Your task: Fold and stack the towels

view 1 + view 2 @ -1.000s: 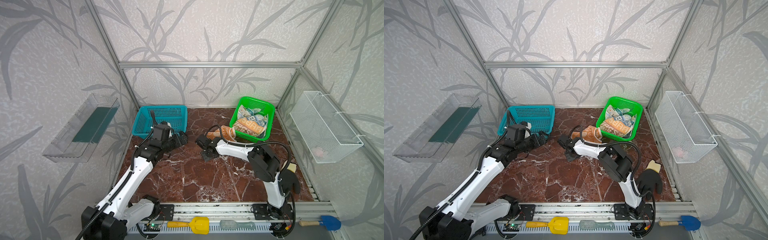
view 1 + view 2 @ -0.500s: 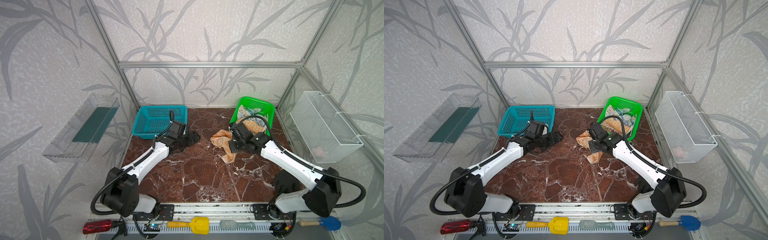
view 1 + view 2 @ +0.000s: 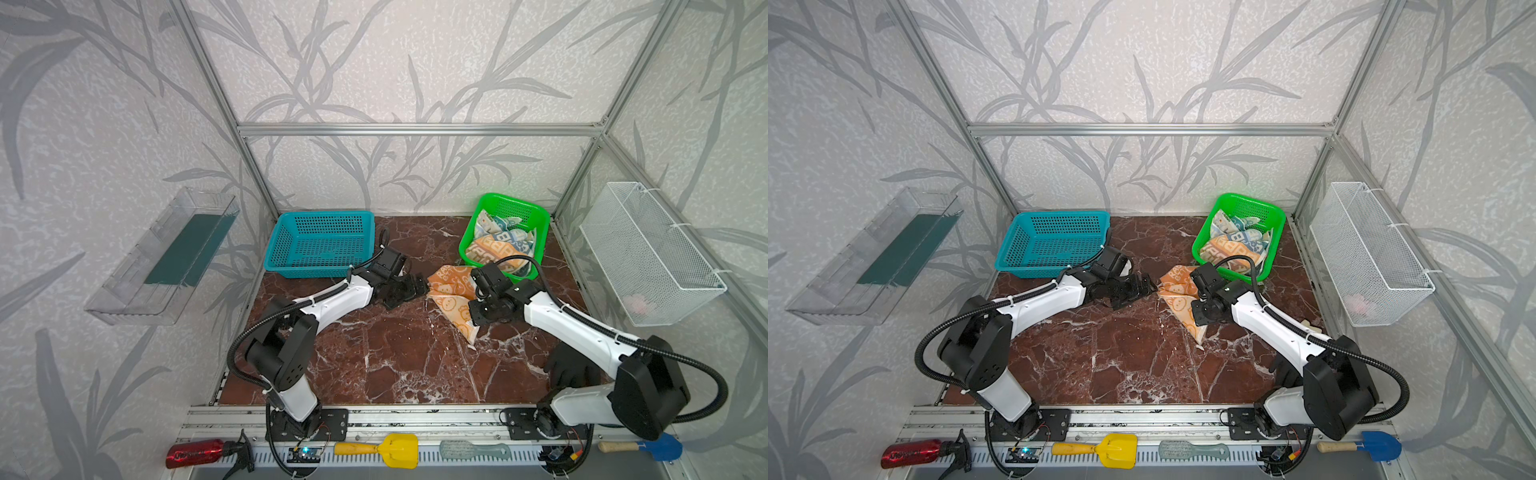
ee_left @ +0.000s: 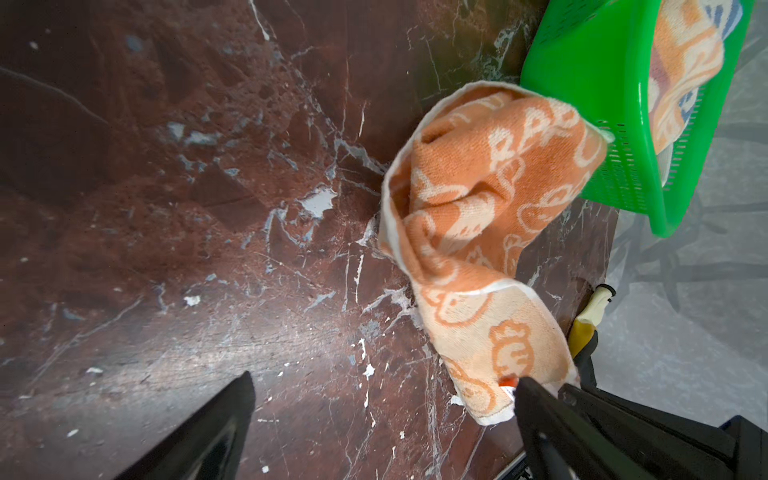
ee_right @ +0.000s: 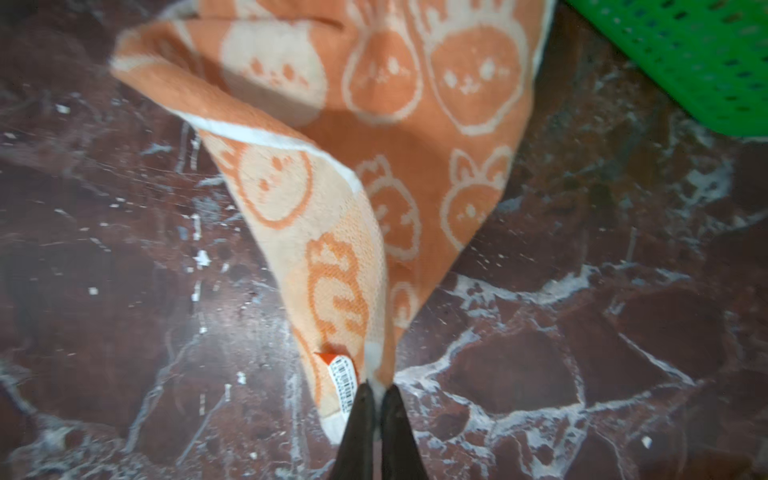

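Note:
An orange towel with white bunnies (image 3: 451,291) (image 3: 1177,291) lies crumpled on the marble table, just in front of the green basket (image 3: 540,232). My right gripper (image 5: 376,388) (image 3: 475,320) is shut on its front corner, beside the barcode label, and the cloth (image 5: 415,124) trails away from the jaws. My left gripper (image 4: 382,378) (image 3: 415,286) is wide open and holds nothing; it sits low at the towel's (image 4: 478,216) left edge. More towels (image 3: 498,245) in orange, blue and cream with letters are bunched in the green basket.
An empty teal basket (image 3: 324,216) stands at the back left, close behind my left arm. A white wire basket (image 3: 648,253) hangs on the right wall and a clear tray (image 3: 166,257) on the left wall. A black glove (image 3: 569,370) lies at the front right.
The right gripper has drawn the orange towel's corner up and to the right. The left gripper has moved right, up to the towel's edge, and stays open.

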{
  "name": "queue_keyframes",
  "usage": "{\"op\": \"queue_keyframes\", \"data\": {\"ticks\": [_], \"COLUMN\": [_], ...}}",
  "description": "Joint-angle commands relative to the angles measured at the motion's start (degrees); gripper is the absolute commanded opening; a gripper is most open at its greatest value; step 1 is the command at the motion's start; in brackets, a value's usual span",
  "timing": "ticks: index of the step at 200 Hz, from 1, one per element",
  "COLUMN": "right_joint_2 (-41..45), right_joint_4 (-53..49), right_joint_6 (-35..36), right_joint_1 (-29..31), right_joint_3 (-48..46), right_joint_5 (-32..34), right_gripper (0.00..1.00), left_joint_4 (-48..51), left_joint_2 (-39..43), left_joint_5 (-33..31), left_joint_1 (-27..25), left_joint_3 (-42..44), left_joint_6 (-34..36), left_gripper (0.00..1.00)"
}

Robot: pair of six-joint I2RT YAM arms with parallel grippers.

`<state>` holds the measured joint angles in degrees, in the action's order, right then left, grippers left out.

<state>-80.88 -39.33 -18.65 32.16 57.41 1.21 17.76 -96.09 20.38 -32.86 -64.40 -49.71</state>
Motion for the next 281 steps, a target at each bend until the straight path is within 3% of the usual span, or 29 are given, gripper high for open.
{"op": "queue_keyframes", "data": {"ticks": [1,19,52,91,124,189,215,281], "right_joint_2": [-6.27,-13.57,-24.95,-31.97,-24.66,-1.83,3.04,6.45], "right_joint_4": [4.41,5.16,10.84,11.46,10.29,9.64,10.38,11.46], "right_joint_6": [-0.32,-0.7,-5.47,-5.83,-2.59,-4.09,-4.27,-5.04], "right_joint_1": [1.85,6.6,11.98,13.01,11.9,2.29,-0.79,-3.32], "right_joint_3": [8.51,15.94,23.51,27.72,24.55,0.89,-5.32,-10.31], "right_joint_5": [-8.29,-8.98,-17.05,-19.04,-16.04,-10.0,-10.22,-11.71], "right_gripper": [0.0,0.0,0.0,0.27,0.62,0.93,1.0,0.99], "left_joint_4": [2.61,4.38,9.5,11.01,8.99,11.52,12.53,11.41], "left_joint_2": [4.67,9.22,19.0,23.48,19.73,10.59,7.71,0.98], "left_joint_5": [-1.48,-1.81,-3.81,-3.63,0.3,2.12,1.06,-2.15], "left_joint_1": [1.68,4.67,13.1,16.51,15.06,4.16,2.04,0.96], "left_joint_3": [0.12,2.62,7.18,9.85,10.32,8.02,8.65,9.13], "left_joint_6": [0.01,-0.21,1.24,2.19,2.14,5.5,7.08,9.44], "left_gripper": [0.99,0.99,0.99,0.99,0.99,0.97,0.94,0.83]}}
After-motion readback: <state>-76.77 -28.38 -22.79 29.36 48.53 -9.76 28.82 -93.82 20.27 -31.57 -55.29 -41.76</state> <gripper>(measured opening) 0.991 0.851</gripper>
